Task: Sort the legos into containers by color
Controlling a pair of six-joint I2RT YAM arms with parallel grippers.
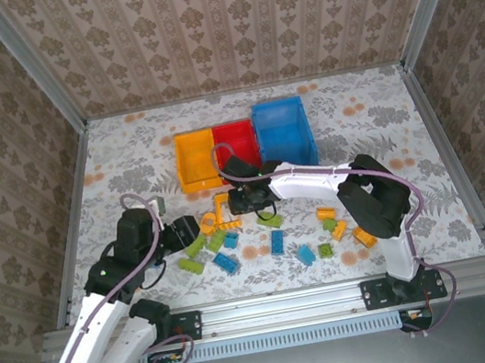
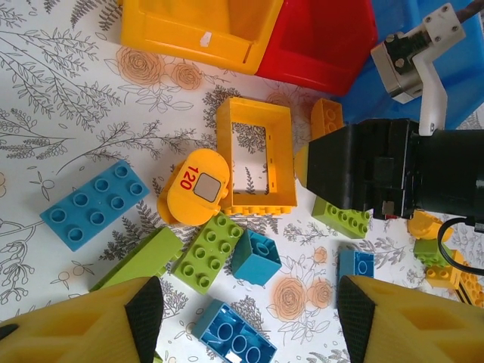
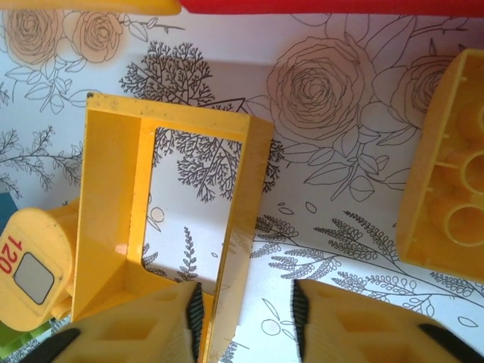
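Table (image 1: 126, 154): covered with a white cloth printed with grey leaves and orange roses; patterned walls are set round it.
Blue bin (image 1: 283, 133): the largest container, placed at the right end of the row at the back of the cloth.
Red bin (image 1: 236, 145): set in the middle, touching both neighbours.
Yellow-orange bin (image 1: 195, 159): set at the left end; a small white sticker is seen on its wall in the left wrist view, with no writing that can be read.
Right gripper (image 3: 246, 318): reached across to just in front of the red bin. Its jaws are parted a little and straddle one long rail of the frame, with bare cloth seen between that rail and one finger, so nothing is clamped.
Left gripper (image 2: 249, 306): held above the left group of bricks with its jaws spread wide and nothing gripped.
Orange frame (image 3: 113, 197): an open rectangle laid on the cloth near the yellow-orange and red bins.
Legos (image 1: 234, 239): scattered on the cloth in front of the bins, in blue, light green and orange. One group lies by the frame, another further right.
Orange brick (image 3: 454, 174): laid beside the frame, hollow underside up.
Blue brick (image 2: 94, 204): eight studs, left of the frame.
Round orange piece (image 2: 193, 189): touching the frame's corner. It is marked "120" in red beside a grey square, the only legible writing.
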